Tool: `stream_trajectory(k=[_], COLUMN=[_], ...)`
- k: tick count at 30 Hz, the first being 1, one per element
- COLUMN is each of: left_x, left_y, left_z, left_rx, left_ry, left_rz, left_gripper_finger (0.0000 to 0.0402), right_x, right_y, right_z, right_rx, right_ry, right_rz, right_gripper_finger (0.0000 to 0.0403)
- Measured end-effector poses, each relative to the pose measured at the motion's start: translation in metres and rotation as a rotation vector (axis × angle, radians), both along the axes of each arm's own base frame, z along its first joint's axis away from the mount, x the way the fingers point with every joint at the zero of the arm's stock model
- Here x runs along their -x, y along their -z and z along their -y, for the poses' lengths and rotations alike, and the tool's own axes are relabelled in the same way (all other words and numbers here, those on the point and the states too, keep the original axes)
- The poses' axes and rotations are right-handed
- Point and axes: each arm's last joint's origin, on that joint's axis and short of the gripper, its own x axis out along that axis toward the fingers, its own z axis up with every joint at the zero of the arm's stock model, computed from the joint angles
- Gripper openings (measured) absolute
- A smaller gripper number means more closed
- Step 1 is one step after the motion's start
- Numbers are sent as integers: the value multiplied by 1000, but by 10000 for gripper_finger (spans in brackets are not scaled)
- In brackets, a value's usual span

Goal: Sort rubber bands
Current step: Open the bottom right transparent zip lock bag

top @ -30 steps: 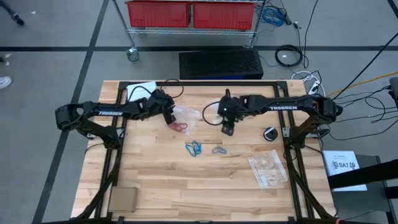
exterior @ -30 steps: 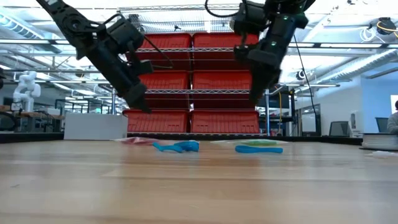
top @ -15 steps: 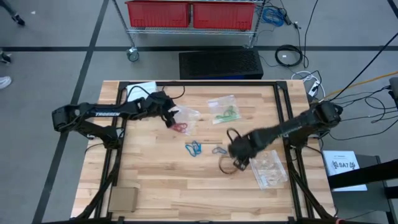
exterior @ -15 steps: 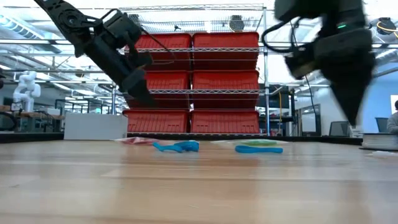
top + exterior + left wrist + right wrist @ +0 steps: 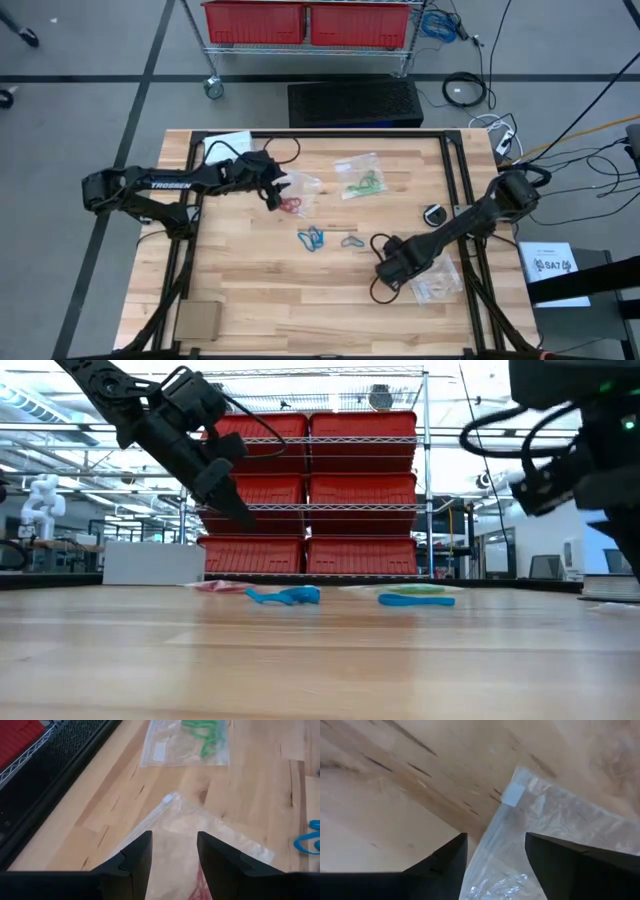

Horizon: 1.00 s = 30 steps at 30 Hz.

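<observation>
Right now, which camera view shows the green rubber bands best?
The left wrist view: the green rubber bands lie large inside a clear bag. The high view shows them small; the low view only a flat green strip; the right wrist view none.

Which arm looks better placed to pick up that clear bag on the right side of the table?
The right. Its claw hangs open right at the corner of that clear bag, the bag's edge showing between its fingers. The left claw is open too, but sits across the table over the bag with red bands.
</observation>
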Motion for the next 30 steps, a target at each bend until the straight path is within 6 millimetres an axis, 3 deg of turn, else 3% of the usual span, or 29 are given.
stream_trajectory(k=[6,14,20,25,30], left_x=[-1,-4,-12,-17,-21], left_y=[-1,-7,-20,-31,-31], left_z=[0,-1,-1,7,29], left_rx=[-7,-33,-34,27,19], left_ry=[1,0,108,355,614], left_rz=[17,80,245,384,396], left_gripper_finger=[163,163,163,163,163], right_x=[-3,-7,-25,-46,-70], right_y=[13,8,-27,-67,-100], right_z=[-3,-4,2,18,41], right_rx=[-28,0,-11,9,161], right_ry=[-1,-43,-180,-326,-452], right_rz=[-63,-79,23,198,349], right_gripper_finger=[149,11,9,2,1])
